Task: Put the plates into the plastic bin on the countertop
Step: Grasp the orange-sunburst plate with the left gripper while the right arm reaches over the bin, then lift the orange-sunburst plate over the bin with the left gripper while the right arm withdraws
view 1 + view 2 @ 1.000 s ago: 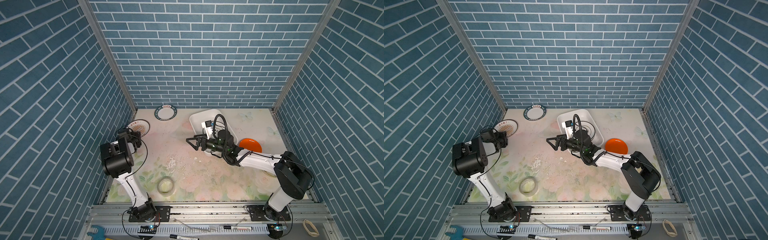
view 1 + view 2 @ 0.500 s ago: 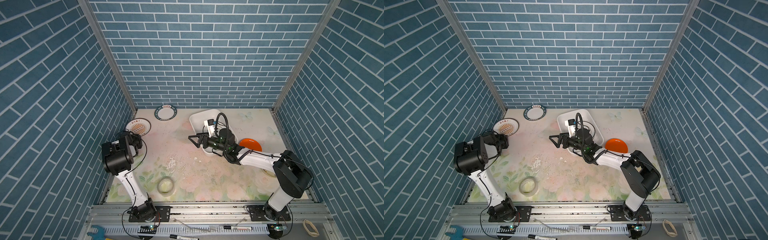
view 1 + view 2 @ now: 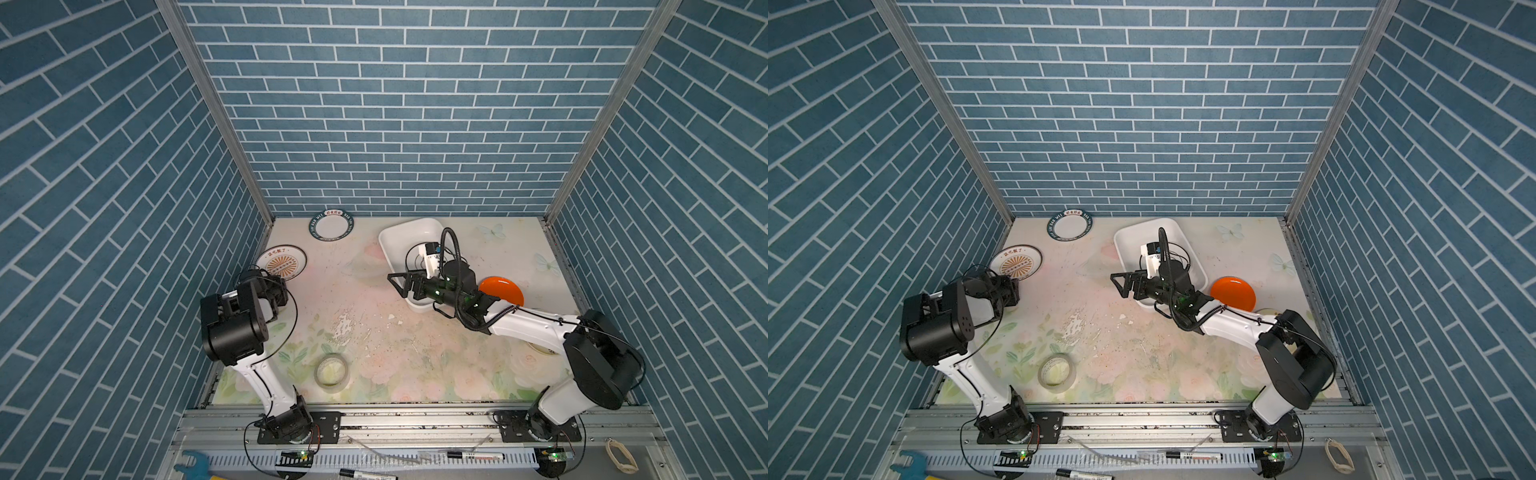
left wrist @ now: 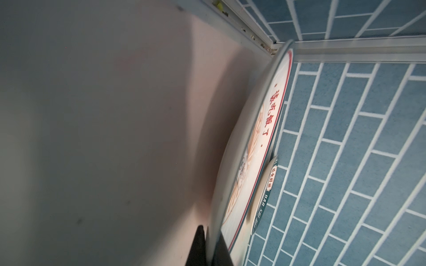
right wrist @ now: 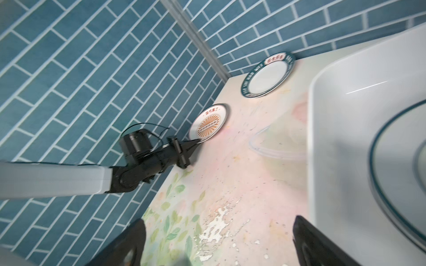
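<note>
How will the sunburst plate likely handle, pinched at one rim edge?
Probably stiff: the sunburst plate shows no bend with the left gripper shut on its rim. The rim looks smooth and thin, so it may slip or pivot.

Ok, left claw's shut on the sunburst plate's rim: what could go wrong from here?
The left claw pinches only the edge of the sunburst plate, so it may tilt or slip on lifting. The plate lies close to the tiled side wall; a swing could clip it. The right claw hangs open beside the plastic bin, possibly in the carry path.
</note>
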